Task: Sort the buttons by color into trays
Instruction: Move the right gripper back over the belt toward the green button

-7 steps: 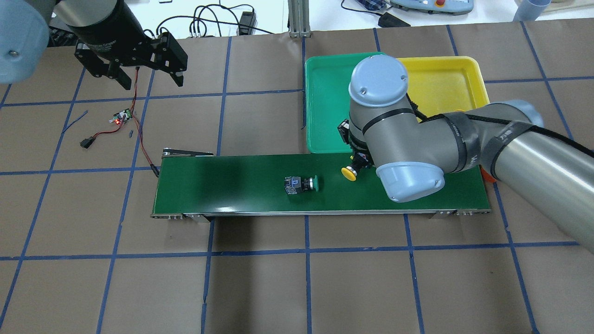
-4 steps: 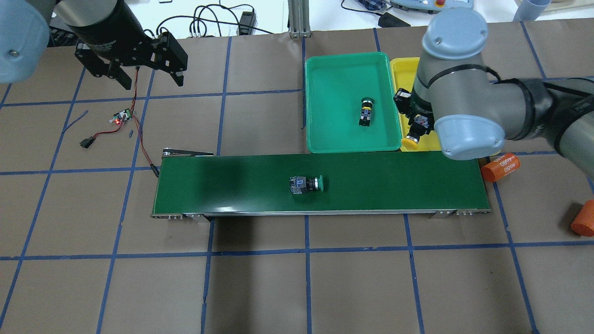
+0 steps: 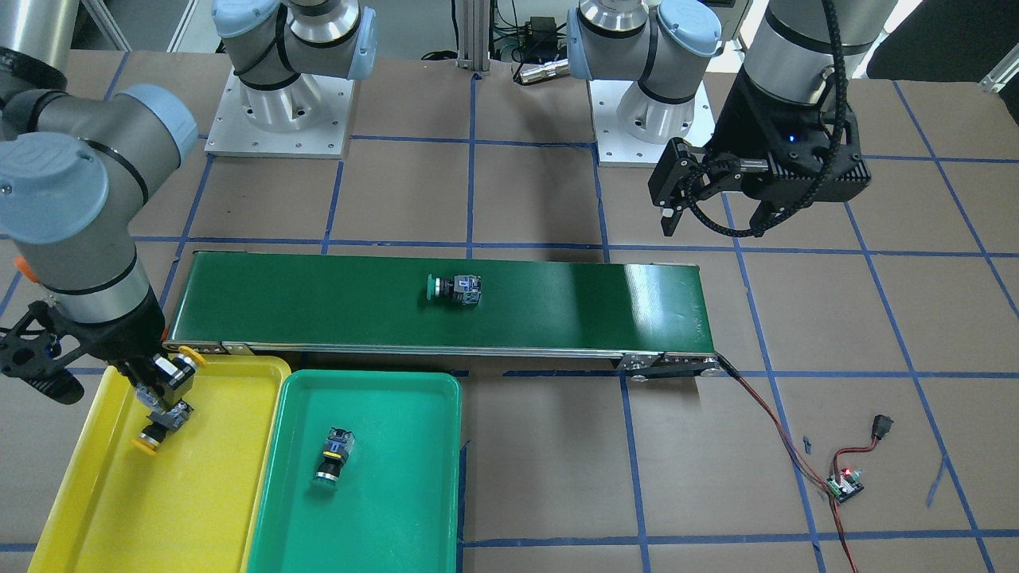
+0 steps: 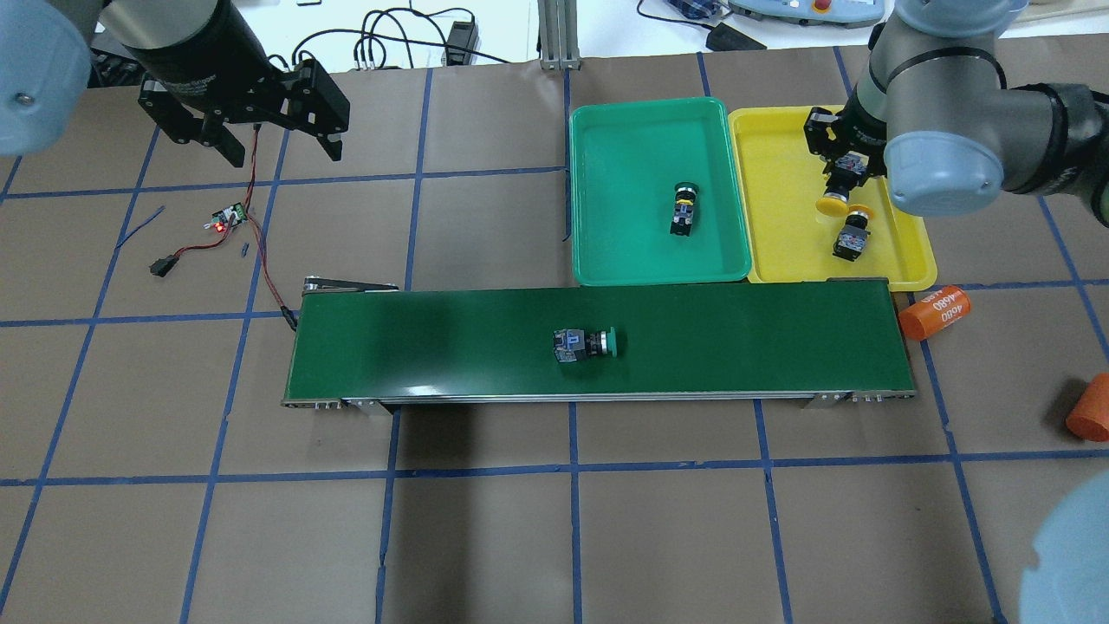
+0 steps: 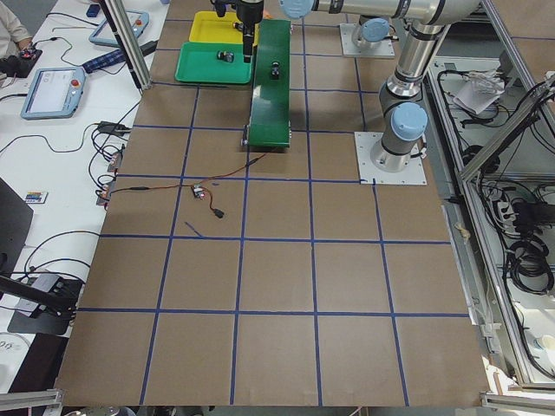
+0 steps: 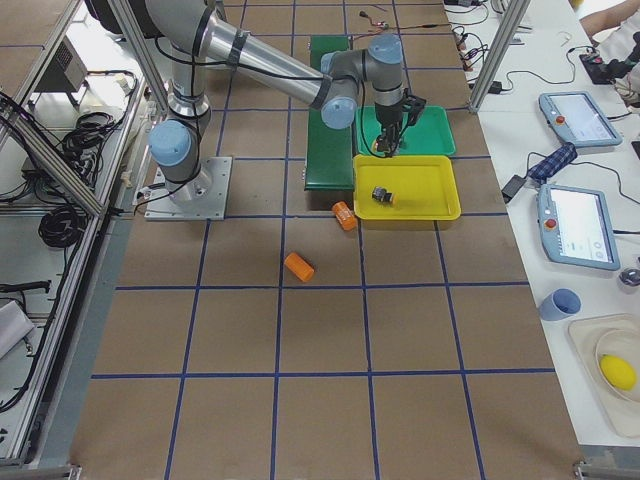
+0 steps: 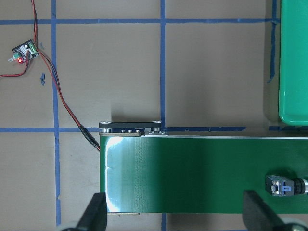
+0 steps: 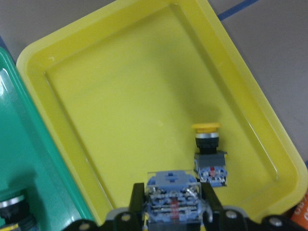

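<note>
My right gripper point(image 4: 845, 173) is shut on a yellow button point(image 4: 833, 204) and holds it over the yellow tray point(image 4: 780, 199). In the right wrist view its body point(image 8: 171, 198) sits between the fingers. A second yellow button point(image 4: 850, 238) lies in that tray just beside it. One green button point(image 4: 684, 211) lies in the green tray point(image 4: 624, 173). Another green button point(image 4: 587, 343) lies on its side on the conveyor belt point(image 4: 433, 347), near the middle. My left gripper point(image 4: 284, 154) is open and empty, above the table beyond the belt's left end.
Two orange cylinders point(image 4: 934, 312) point(image 4: 1090, 419) lie on the table past the belt's right end. A small circuit board with red wires point(image 4: 227, 217) lies near the belt's left end. The trays stand side by side against the belt's far edge.
My right arm carried the yellow button from above the belt to over the yellow tray. The green button on the belt drifted a little to the right. The left arm has not moved.
</note>
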{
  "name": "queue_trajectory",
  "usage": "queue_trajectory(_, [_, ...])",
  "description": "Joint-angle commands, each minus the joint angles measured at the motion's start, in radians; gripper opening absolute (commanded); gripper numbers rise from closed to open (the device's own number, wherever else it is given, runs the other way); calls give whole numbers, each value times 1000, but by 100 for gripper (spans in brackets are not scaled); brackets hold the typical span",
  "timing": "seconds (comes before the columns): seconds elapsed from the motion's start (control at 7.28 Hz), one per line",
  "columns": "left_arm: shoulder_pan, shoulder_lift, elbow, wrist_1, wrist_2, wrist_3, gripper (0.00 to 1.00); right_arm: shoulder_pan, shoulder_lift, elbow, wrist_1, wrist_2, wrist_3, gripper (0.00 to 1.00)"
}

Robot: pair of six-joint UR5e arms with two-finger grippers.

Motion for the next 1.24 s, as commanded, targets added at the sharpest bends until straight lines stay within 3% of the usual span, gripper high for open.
queue_trajectory(0.0, [0,0,0,-2,0,-1,100,-2,100,-15,-148,5,-47,0])
queue_trajectory(0.14, [0,2,0,-5,0,-1,100,-2,118,-18,-151,13,-47,13])
queue_trajectory(0.27, [0,3,0,-6,2,1,100,-4,126,-18,-151,13,-49,58])
queue_trajectory(0.41, [2,0,0,-3,2,1,100,-4,129,-15,-150,13,-47,69])
queue_trajectory(0.55, [3,0,0,-2,2,1,100,-4,129,-15,-150,15,-47,73])
queue_trajectory(0.82, [3,2,0,-2,2,1,100,1,108,-13,-145,10,-38,100])
queue_trajectory(1.1, [12,2,0,-2,3,1,100,15,-30,48,-5,10,12,100])
